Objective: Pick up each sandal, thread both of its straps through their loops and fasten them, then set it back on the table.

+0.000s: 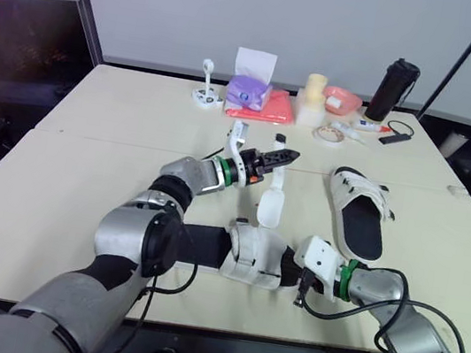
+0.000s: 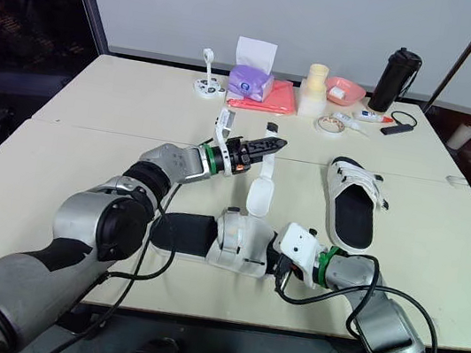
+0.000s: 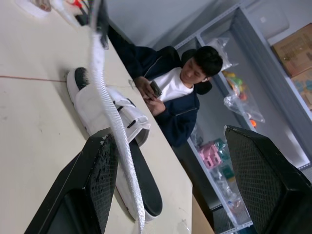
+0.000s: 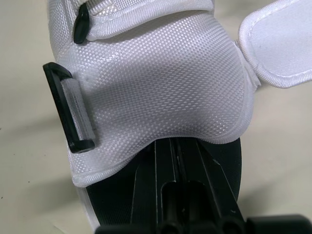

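Near sandal (image 1: 250, 255): lies at the front of the table (image 1: 88, 144), just ahead of the robot, with its black sole flat on the top.
Right gripper (image 1: 294, 271): at the sandal's end on the robot's right. From where I stand, its fingers look pressed together on the edge of the sole.
Strap (image 1: 276, 187): a long white strap rises from the near sandal up to the left gripper, with its black tip above the fingers.
Left gripper (image 1: 291, 157): held above the table behind the near sandal and pointing to the robot's right. The jaws stand wide apart and the strap rests against one finger (image 3: 100, 185) without being pinched.
Buckle (image 4: 68, 109): a black loop on the side of the white upper, with nothing threaded through it.
Second strap (image 4: 280, 48): a loose white flap hanging off the other side of the upper.
Far sandal (image 1: 357, 209): flat on the table to the robot's right, well apart from both grippers.
Back of table: a black bottle (image 1: 393, 90), a purple pack (image 1: 249, 92) and a roll of tape (image 1: 329, 135).
Person (image 3: 170, 92): sits beyond the table in a dark jacket, looking down at a phone.
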`<state>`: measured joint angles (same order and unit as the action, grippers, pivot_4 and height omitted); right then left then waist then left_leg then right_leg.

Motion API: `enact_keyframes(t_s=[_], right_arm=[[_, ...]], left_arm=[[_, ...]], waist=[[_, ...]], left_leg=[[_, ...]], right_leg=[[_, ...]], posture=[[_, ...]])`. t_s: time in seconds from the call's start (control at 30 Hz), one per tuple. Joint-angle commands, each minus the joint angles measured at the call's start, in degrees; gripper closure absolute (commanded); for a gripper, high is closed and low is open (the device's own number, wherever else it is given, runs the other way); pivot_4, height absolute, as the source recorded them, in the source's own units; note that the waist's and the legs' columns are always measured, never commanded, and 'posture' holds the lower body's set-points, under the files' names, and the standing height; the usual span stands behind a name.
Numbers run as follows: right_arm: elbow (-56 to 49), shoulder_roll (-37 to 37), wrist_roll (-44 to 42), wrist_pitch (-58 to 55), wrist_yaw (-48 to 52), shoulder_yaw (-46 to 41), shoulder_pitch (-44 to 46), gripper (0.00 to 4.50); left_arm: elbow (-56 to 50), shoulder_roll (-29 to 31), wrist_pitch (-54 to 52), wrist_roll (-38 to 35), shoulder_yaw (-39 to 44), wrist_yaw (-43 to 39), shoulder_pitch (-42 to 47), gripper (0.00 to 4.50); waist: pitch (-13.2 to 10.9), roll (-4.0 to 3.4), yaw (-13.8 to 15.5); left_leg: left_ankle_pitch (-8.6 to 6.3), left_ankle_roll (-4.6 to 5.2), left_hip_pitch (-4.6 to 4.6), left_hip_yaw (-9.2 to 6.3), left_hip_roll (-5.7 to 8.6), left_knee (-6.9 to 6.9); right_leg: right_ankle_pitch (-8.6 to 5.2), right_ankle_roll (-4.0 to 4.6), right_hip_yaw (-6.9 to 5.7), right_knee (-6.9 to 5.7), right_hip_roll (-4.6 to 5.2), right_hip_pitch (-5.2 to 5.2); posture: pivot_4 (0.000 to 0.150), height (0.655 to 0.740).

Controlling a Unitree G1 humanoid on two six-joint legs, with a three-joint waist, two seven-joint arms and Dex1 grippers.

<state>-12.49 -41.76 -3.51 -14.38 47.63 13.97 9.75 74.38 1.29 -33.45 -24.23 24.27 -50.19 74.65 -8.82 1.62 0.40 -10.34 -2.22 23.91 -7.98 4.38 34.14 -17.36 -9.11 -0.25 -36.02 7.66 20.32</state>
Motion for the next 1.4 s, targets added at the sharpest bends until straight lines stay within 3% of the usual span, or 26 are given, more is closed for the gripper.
enact_keyframes(t_s=[0.03,0.1,0.23,0.27,0.37,0.5,0.77,1.07,1.4], right_arm=[[5.31,-1.04,3.68,-5.12,1.0,3.87,-3.68,4.5],[5.45,-1.03,3.69,-5.01,1.04,3.86,-3.59,4.5],[5.49,-1.01,3.66,-5.04,1.1,3.85,-3.44,4.5],[5.5,-1.04,3.68,-5.04,1.11,3.84,-3.43,4.5],[5.39,-1.09,3.67,-5.13,1.14,3.84,-3.44,4.5],[5.33,-1.21,3.6,-5.19,1.17,3.7,-3.51,4.5],[5.44,-1.32,3.69,-5.04,1.42,3.93,-3.6,4.5],[5.89,-1.62,3.88,-4.44,2.82,4.98,-3.34,4.5],[5.77,-2.41,4.54,-3.83,5.28,6.51,-3.09,4.5]], left_arm=[[-1.28,0.16,0.3,0.71,-1.14,-1.75,1.06,1.55],[-1.25,0.22,0.49,0.95,-1.57,-1.84,0.8,2.28],[-1.38,0.31,0.89,1.72,-2.34,-2.71,0.6,4.2],[-1.4,0.34,0.98,1.77,-2.47,-2.82,0.6,4.39],[-1.86,0.53,2.25,2.63,-3.54,-4.08,0.59,4.39],[-7.49,0.45,11.64,8.39,-11.86,-14.0,-1.28,4.39],[-33.91,3.11,33.86,14.67,-27.33,-27.99,-17.23,4.39],[-62.06,10.2,33.33,10.58,-36.72,-36.08,-29.38,4.39],[-74.02,15.42,40.47,9.49,-42.78,-39.01,-35.83,4.39]], waist=[[0.0,0.0,0.0],[0.0,0.0,-0.01],[0.0,0.0,0.0],[0.0,0.0,-0.01],[0.0,0.0,-0.01],[0.0,-0.01,0.0],[0.06,-0.1,0.12],[0.11,-0.2,0.34],[0.19,-0.33,0.4]], left_leg=[[0.0,0.0,0.0,0.0,0.0,0.0],[0.0,0.0,0.0,0.0,0.0,0.0],[0.0,0.0,0.0,0.0,0.0,0.0],[0.0,0.0,0.0,0.0,0.0,0.0],[0.0,0.0,0.0,0.0,0.0,0.0],[0.0,-0.01,0.0,0.02,0.0,0.0],[0.0,-0.02,0.0,0.05,-0.04,-0.01],[-0.03,-0.07,-0.05,-0.01,-0.2,-0.01],[0.0,-0.01,-0.09,-0.05,-0.22,-0.08]], right_leg=[[0.0,0.0,0.0,0.0,0.0,0.0],[0.01,0.01,0.0,0.0,0.0,-0.01],[0.0,0.0,0.0,0.0,0.0,-0.01],[0.0,0.0,0.0,0.0,0.0,0.0],[0.0,0.0,0.0,0.0,0.0,0.0],[0.03,0.06,0.0,0.0,0.0,-0.03],[0.06,0.13,0.07,0.02,0.0,-0.1],[-0.05,0.44,0.11,0.14,0.01,-0.03],[-0.08,0.49,0.11,0.33,0.02,-0.06]], posture=[[0.15,0.74],[0.15,0.74],[0.15,0.74],[0.15,0.74],[0.15,0.74],[0.15,0.74],[0.15,0.74],[0.15,0.74],[0.15,0.74]])
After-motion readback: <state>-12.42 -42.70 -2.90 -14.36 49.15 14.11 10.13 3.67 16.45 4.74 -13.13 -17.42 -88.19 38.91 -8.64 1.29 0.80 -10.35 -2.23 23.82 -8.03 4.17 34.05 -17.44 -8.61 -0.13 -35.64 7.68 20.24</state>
